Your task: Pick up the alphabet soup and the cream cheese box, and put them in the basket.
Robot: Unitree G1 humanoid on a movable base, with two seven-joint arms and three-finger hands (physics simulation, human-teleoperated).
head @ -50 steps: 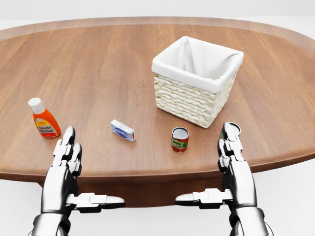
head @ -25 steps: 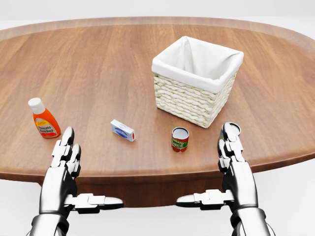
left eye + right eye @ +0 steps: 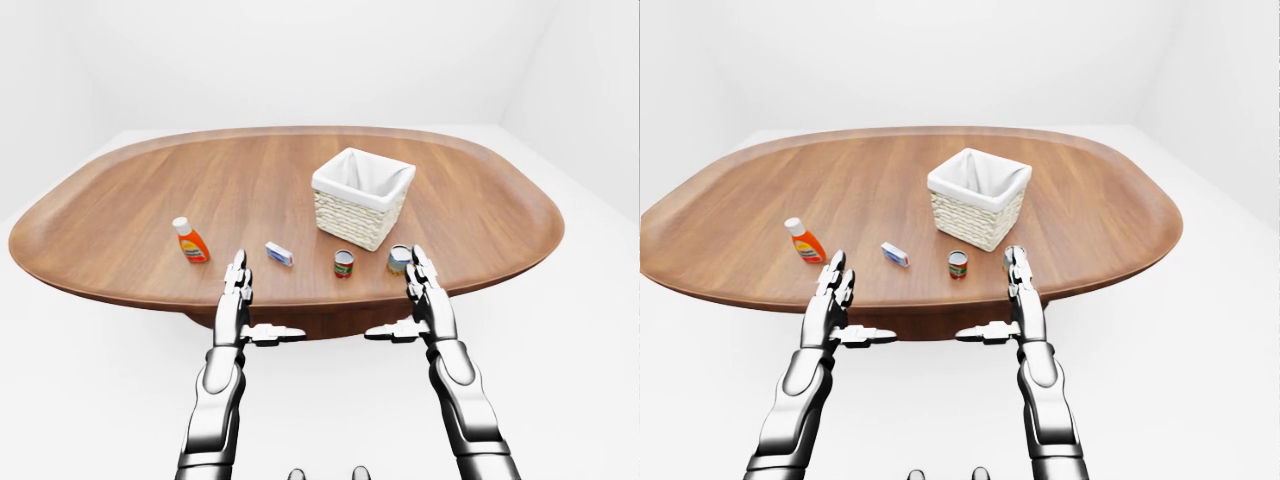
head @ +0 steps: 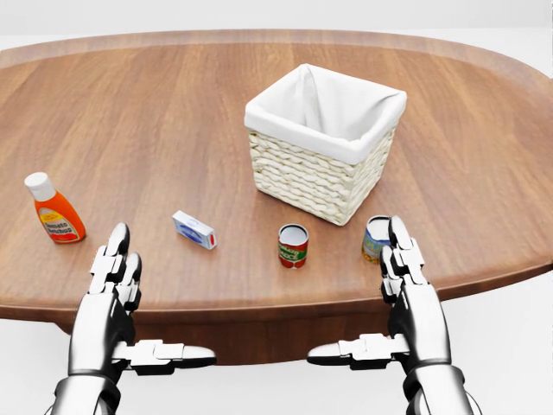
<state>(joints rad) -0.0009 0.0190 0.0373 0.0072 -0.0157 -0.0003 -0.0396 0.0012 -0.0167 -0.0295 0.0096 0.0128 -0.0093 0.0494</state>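
Observation:
A red can with a green label [image 4: 292, 245], likely the tomato sauce, stands on the wooden table [image 4: 173, 112] below the wicker basket [image 4: 324, 143]. The small blue and white cream cheese box [image 4: 193, 229] lies to the can's left. My left hand [image 4: 114, 290] is open and empty at the table's near edge, below and left of the box. My right hand [image 4: 409, 290] is open and empty at the edge, right of the red can. Its fingertips partly cover a second can with a blue and yellow label [image 4: 374, 237].
An orange ketchup bottle [image 4: 54, 210] stands at the left of the table. The basket has a white cloth lining and shows nothing inside. The table is a large oval in a white room, best seen in the left-eye view [image 3: 120, 215].
The whole picture has shifted left, so the camera has moved right. The second can now shows more beside my right hand. Both hands stay open in the same pose.

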